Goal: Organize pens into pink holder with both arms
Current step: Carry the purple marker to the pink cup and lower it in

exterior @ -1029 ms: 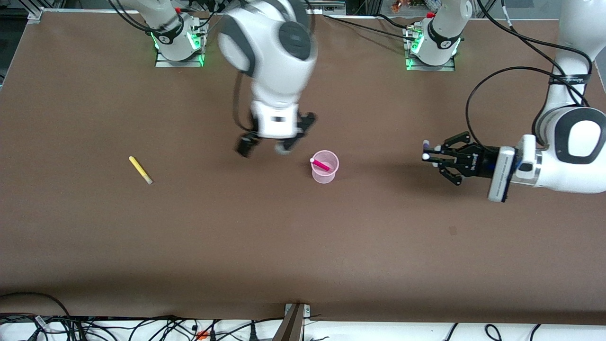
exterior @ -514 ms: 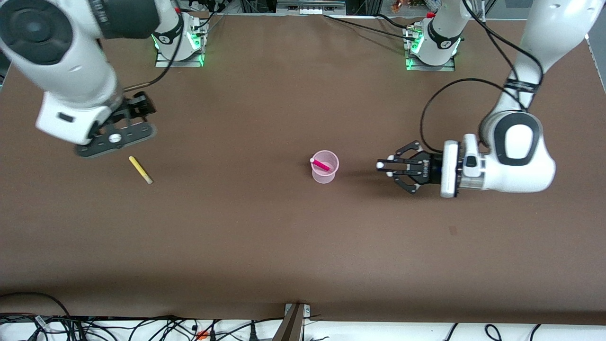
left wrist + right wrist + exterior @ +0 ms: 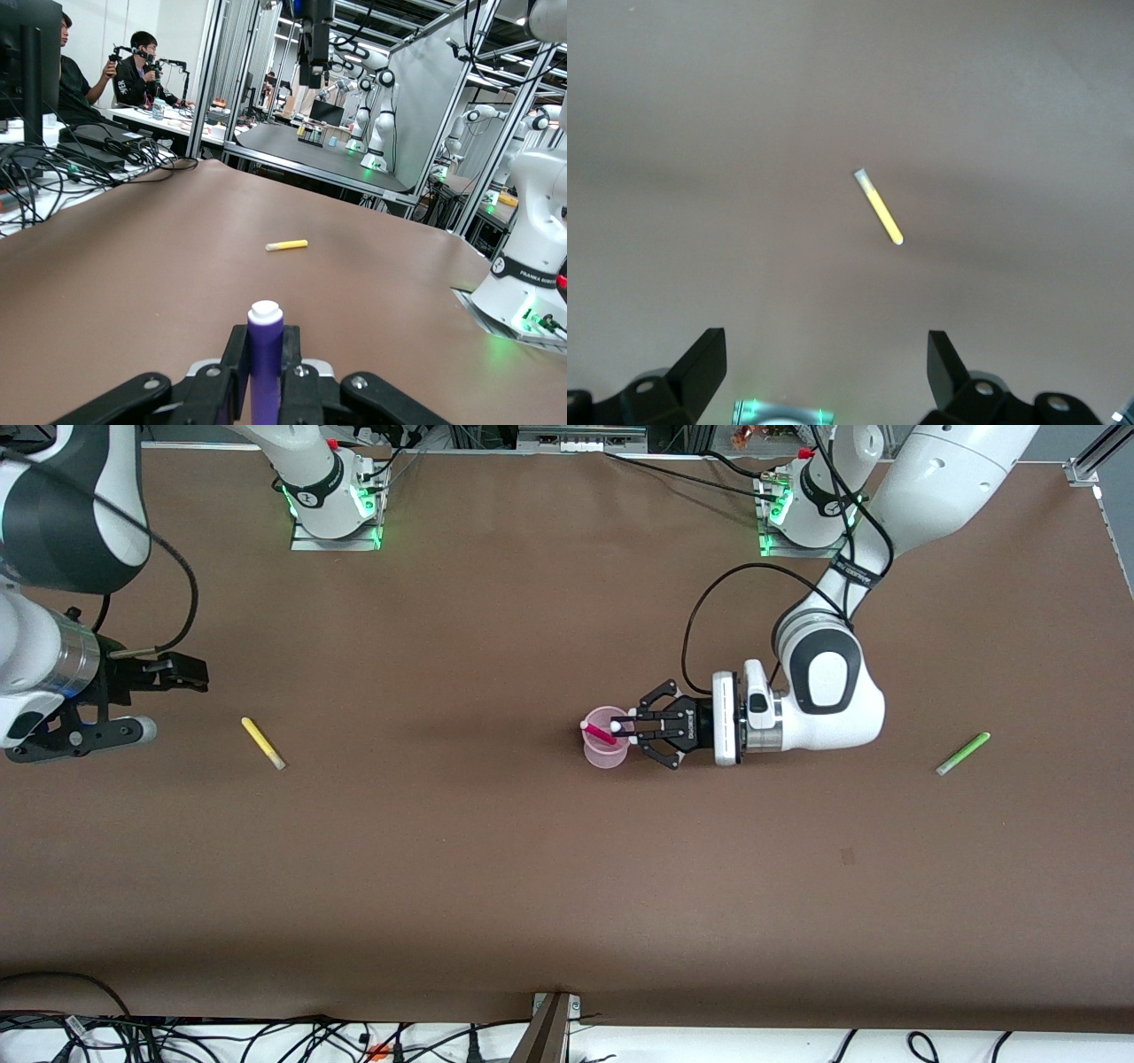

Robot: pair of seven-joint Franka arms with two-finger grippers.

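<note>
- Right gripper [image 3: 146, 701], jaws spread and empty, hovers over the bench [image 3: 496, 886] by its edge at the right arm's end, just beside the yellow pen [image 3: 263, 743].
- Pink cup [image 3: 608, 754], mid-bench, holds the pink pen [image 3: 599, 732].
- Left gripper [image 3: 631, 731], jaws pinching the purple pen [image 3: 264, 361], is at the cup's rim; the next move likely calls for tipping it in.
- Green pen [image 3: 963, 753] lies near the edge at the left arm's end.

"FRANKA ROBOTICS" lettering on white robot base [image 3: 523, 274], partly legible, no other readable text

Two big white arms [image 3: 921, 478] with dark grey joint caps, each on a base [image 3: 337, 505] glowing green. A black cable [image 3: 709, 615] loops off the left arm at about nine o'clock. Its wrist ends in a white block, then a black linkage gripper [image 3: 631, 728]. The right gripper [image 3: 151, 707] is black too.
</note>
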